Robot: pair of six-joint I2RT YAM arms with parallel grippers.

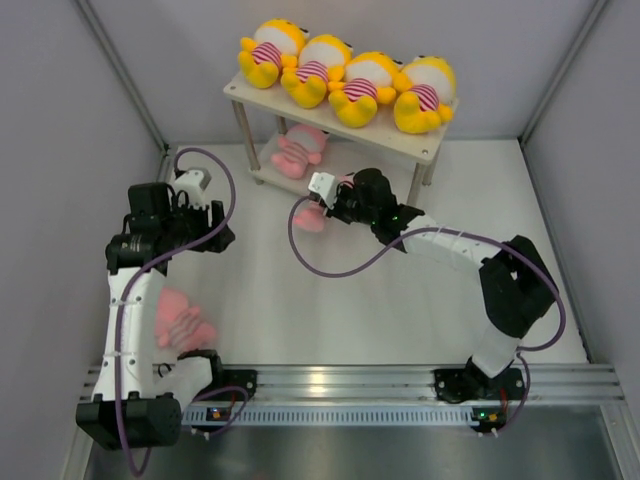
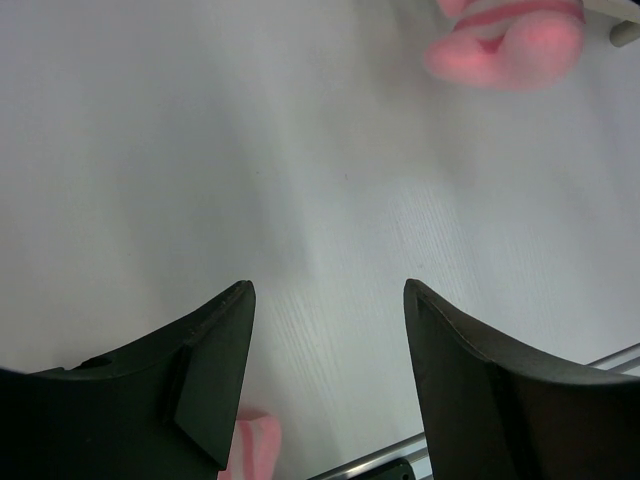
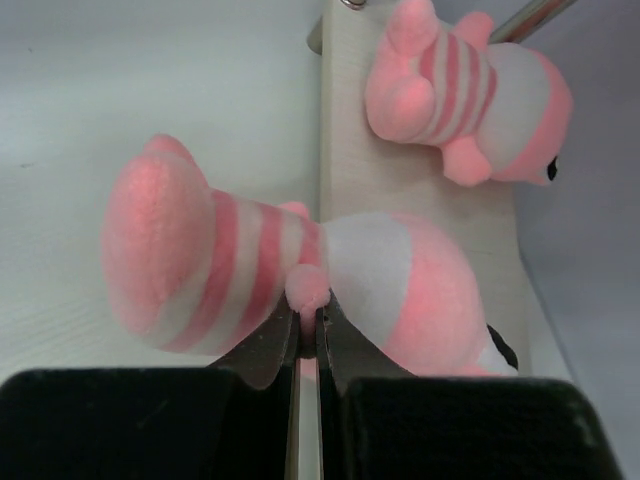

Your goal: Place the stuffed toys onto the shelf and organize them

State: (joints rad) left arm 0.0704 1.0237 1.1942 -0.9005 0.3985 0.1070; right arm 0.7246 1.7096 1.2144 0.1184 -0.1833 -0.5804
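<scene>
Four yellow stuffed toys [image 1: 345, 75] lie abreast on the top board of the shelf [image 1: 432, 140]. One pink toy [image 1: 298, 150] lies on the lower board, also in the right wrist view [image 3: 470, 90]. My right gripper [image 1: 325, 210] is shut on the small arm of a second pink toy [image 3: 230, 270], held at the front edge of the lower board [image 3: 400, 190]. A third pink toy [image 1: 180, 322] lies on the table under my left arm. My left gripper [image 2: 328, 300] is open and empty above bare table.
The shelf's thin legs [image 1: 243, 135] stand at the back of the white table. Grey walls close in both sides. A metal rail [image 1: 340, 380] runs along the near edge. A pink toy's feet [image 2: 500, 45] show at the top of the left wrist view.
</scene>
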